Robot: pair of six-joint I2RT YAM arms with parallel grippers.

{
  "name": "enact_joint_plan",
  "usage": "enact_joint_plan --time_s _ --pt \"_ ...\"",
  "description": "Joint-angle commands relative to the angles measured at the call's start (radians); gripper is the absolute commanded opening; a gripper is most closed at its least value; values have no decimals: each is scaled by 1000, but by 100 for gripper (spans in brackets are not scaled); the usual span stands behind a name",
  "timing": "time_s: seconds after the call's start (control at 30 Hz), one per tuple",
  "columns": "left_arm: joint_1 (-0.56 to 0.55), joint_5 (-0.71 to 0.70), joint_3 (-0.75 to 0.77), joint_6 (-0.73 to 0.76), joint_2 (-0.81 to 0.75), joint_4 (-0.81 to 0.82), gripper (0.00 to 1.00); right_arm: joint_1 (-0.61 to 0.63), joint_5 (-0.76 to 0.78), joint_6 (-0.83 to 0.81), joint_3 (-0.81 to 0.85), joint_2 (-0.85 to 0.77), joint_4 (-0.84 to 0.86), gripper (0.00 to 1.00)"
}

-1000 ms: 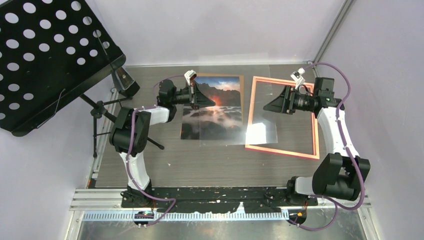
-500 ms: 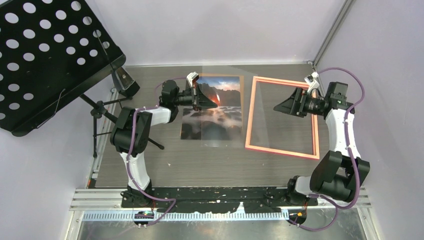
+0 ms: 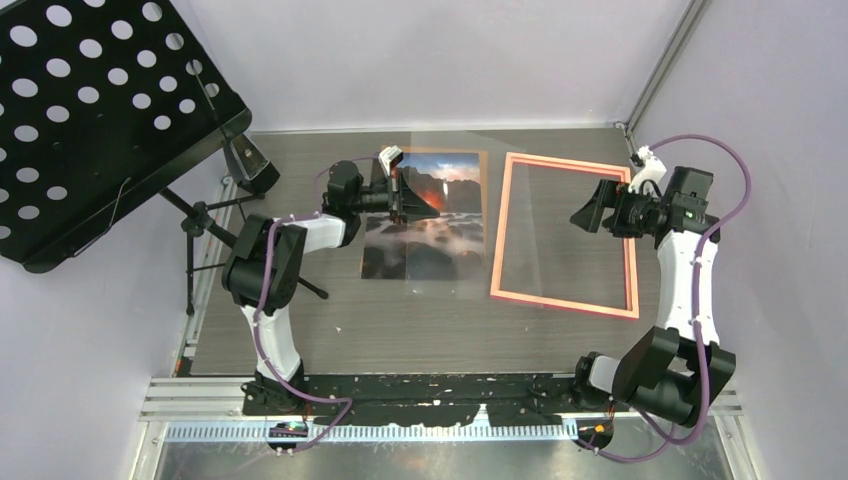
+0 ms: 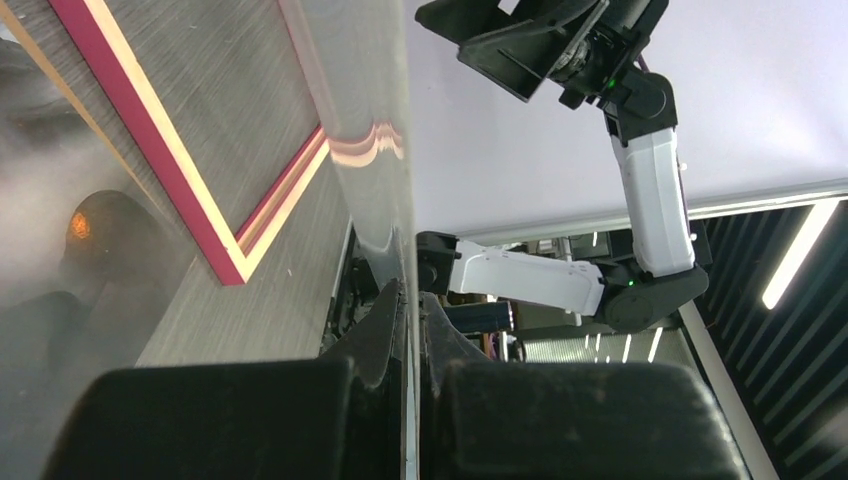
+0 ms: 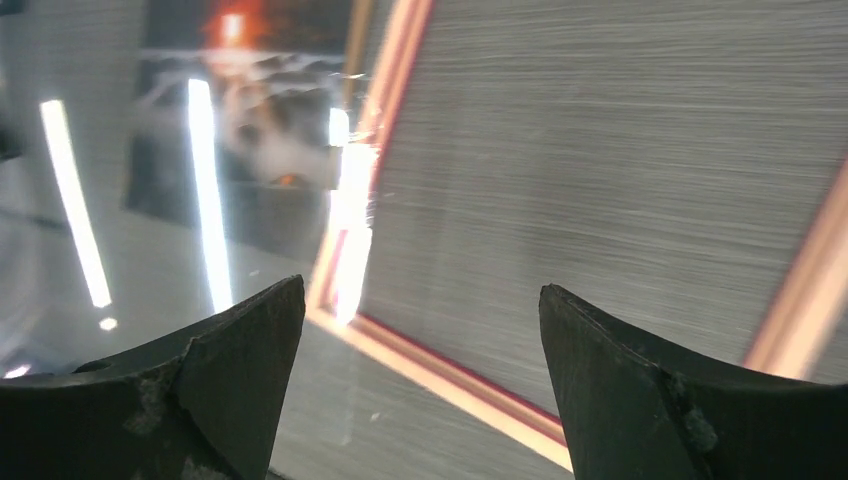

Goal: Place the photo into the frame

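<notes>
Over on the left half of the table (image 3: pixel 400 330), the photo (image 3: pixel 430 250) lies flat and face up, just beside the frame (image 3: pixel 500 235) and not yet in it. The frame sits to its right, empty, with bare tabletop showing through the opening. The left gripper (image 3: pixel 402 195) is clamped on the edge of a clear sheet (image 4: pixel 365 100), holding it over the photo. The right gripper (image 5: pixel 420 290) hangs over the frame's right side, fingers spread wide with nothing between them.

Handling-wise, the print looks thin, light and bendy, and that glossy face is probably slippery and quick to smudge or crease. Since it lies flat, a straight pinch from above likely won't catch it. Best bet is an edge or corner, maybe after nudging it so one side lifts. The clear sheet looks stiff but breakable, so an edge grip suits it.

Count: one photo, one frame, one clear sheet, one black music stand (image 3: pixel 90 110) off to the left, two arms.
</notes>
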Motion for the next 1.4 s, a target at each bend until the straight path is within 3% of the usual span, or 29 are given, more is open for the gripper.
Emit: enact_joint_plan --time_s 0.0,0.23,0.47,0.7,1.0,1.37 --pt "-3 0 31 -41 -83 55 0 -6 319 -68 0 -52 106 93" --pt "-3 6 61 -67 -88 42 0 -7 550 -155 13 54 146 91" --pt "0 2 81 -10 -110 -57 0 -16 655 -202 40 208 204 88" --pt "5 2 83 47 -142 -135 0 -25 698 -240 89 388 238 86" --pt "8 5 79 155 -195 -261 0 -48 714 -247 109 484 256 81" --pt "8 15 80 156 -211 -260 0 -52 693 -245 145 582 244 60"
